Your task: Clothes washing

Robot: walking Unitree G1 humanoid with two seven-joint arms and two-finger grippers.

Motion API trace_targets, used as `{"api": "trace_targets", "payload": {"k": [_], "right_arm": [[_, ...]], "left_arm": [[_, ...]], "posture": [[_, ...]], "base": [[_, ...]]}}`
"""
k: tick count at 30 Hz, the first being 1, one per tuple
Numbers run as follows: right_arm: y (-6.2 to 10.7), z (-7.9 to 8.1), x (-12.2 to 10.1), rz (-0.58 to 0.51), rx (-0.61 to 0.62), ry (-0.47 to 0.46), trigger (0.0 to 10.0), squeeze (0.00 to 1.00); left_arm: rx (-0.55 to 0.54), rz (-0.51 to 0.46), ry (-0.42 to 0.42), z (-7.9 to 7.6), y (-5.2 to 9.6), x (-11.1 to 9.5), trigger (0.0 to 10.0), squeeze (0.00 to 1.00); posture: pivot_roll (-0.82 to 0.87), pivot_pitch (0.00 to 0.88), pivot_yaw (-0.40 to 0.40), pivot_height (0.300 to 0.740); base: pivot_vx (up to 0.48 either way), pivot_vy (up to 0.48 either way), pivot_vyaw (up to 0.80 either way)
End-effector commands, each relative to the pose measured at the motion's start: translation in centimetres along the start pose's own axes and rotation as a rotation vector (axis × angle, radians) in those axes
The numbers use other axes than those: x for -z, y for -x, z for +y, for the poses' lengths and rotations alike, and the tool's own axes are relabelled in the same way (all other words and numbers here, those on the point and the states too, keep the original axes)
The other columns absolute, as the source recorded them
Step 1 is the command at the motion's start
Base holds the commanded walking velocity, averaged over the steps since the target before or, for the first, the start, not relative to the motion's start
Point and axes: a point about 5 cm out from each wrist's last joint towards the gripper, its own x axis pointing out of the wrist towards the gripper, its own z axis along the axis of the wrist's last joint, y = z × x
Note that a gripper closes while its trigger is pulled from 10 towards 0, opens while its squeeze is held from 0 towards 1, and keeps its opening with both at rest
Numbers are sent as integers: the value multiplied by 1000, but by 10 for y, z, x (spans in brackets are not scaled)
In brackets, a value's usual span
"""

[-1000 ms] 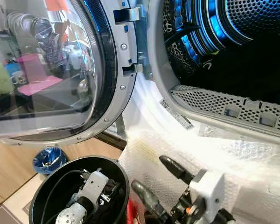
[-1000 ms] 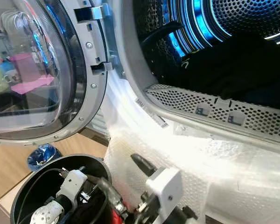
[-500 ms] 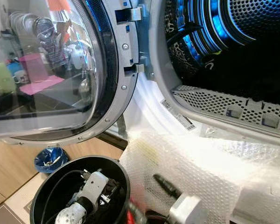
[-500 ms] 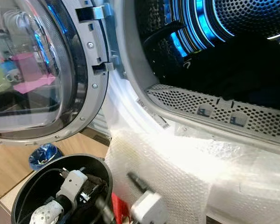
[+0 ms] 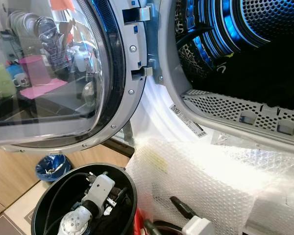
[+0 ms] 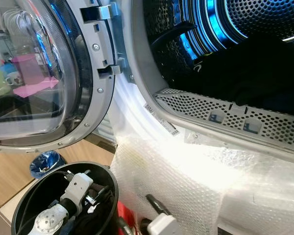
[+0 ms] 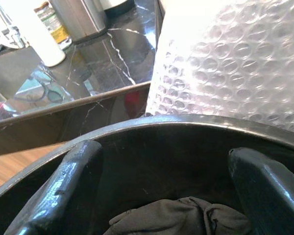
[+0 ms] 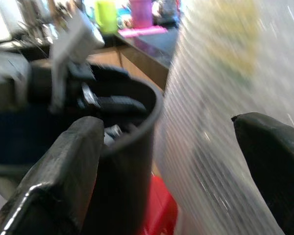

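The washer stands with its door (image 5: pixel 54 78) swung wide to the robot's left and its drum (image 5: pixel 255 44) lit blue, dark laundry (image 6: pixel 245 73) lying inside it. Bubble wrap (image 5: pixel 210 181) covers the washer's front below the opening. On the floor just beside the wrap sits a black bucket (image 5: pixel 44 205), and the left arm reaches down into it. The left pincer (image 7: pixel 166 196) is inside the bucket, its fingers (image 7: pixel 63 181) spread wide and holding nothing, with a dark cloth (image 7: pixel 186 215) lying between and below the tips at the bottom. The right pincer (image 8: pixel 171 161) hangs low between the bucket and the wrap, its fingers (image 8: pixel 63 166) also wide apart and empty; one black fingertip shows against the wrap in the head view. Something red (image 8: pixel 159 215) lies on the floor beside the bucket. A blue bag (image 5: pixel 51 167) is against the wooden cabinet front under the door.
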Motion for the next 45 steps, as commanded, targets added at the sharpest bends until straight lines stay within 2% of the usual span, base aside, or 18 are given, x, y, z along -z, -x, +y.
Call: {"api": "trace_targets", "payload": {"k": [1, 8, 11, 13, 15, 18, 20, 22, 23, 24, 25, 27, 30, 32, 33, 38, 41, 45], "right_arm": [[1, 2, 2, -5, -6, -5, 10000, 0], [9, -6, 14, 21, 35, -10, 10000, 0], [11, -7, 19, 34, 37, -19, 10000, 0], [11, -8, 21, 41, 38, -21, 10000, 0], [11, -9, 23, 41, 35, -19, 10000, 0], [12, -10, 24, 45, 39, -20, 10000, 0], [12, -10, 24, 45, 39, -20, 10000, 0], [12, -12, 25, 42, 43, -22, 10000, 0], [12, -12, 25, 42, 43, -22, 10000, 0], [12, -12, 25, 41, 43, -21, 10000, 0], [12, -11, 25, 41, 41, -20, 10000, 0], [11, -11, 24, 38, 38, -21, 10000, 0], [11, -10, 25, 42, 26, -15, 10000, 0], [11, -10, 26, 46, 21, -12, 10000, 0], [10, -11, 26, 45, 20, -11, 10000, 0], [10, -11, 26, 49, 9, -7, 10000, 0], [10, -12, 26, 48, 13, -9, 10000, 0], [10, -11, 27, 53, 6, -13, 10000, 0]], "left_arm": [[-42, 17, 2, 11, 6, 3, 10000, 0], [-355, 45, 224, 66, 29, 3, 10000, 0], [-369, 109, 232, 73, 31, 8, 10000, 0], [-301, 287, 317, 66, 33, 26, 10000, 0], [-197, 421, 221, 58, 37, 34, 10000, 0], [-85, 377, 68, 57, 30, 19, 10000, 0], [-85, 377, 68, 57, 30, 19, 10000, 0], [63, 332, 56, 46, 21, 6, 10000, 0], [92, 329, 68, 42, 20, 5, 10000, 180], [112, 331, 68, 40, 20, 5, 10000, 180], [150, 318, 82, 36, 21, 3, 10000, 1000], [194, 267, 146, 30, 23, -1, 10000, 1000], [117, 295, 343, 32, 22, 2, 10000, 1000], [153, 312, 537, 24, 20, 1, 10000, 1000], [196, 316, 560, 19, 21, 0, 10000, 1000], [308, 354, 593, 9, 22, -5, 10000, 1000], [254, 352, 557, 16, 19, -5, 10000, 1000], [183, 484, 522, 24, 19, 5, 10000, 1000]], "posture": [[57, 0, 124, 740], [100, 0, 114, 740], [106, 0, 112, 740], [113, 0, 111, 740], [114, 0, 109, 740], [119, 0, 103, 740], [119, 0, 103, 740], [119, 0, 105, 740], [116, 0, 106, 740], [116, 0, 106, 740], [116, 0, 106, 740], [116, 0, 106, 740], [119, 0, 102, 740], [119, 0, 102, 740], [120, 0, 100, 740], [117, 0, 102, 740], [117, 0, 102, 740], [117, 0, 102, 740]], "base": [[0, 0, 0], [0, 0, 0], [0, 0, 0], [0, 0, 0], [0, 0, 0], [0, 0, 0], [0, 0, 0], [0, 0, 0], [0, 0, 0], [0, 0, 0], [0, 0, 0], [0, 0, 0], [0, 0, 0], [0, 0, 0], [0, 0, 0], [0, 0, 0], [0, 0, 0], [0, 0, 0]]}}
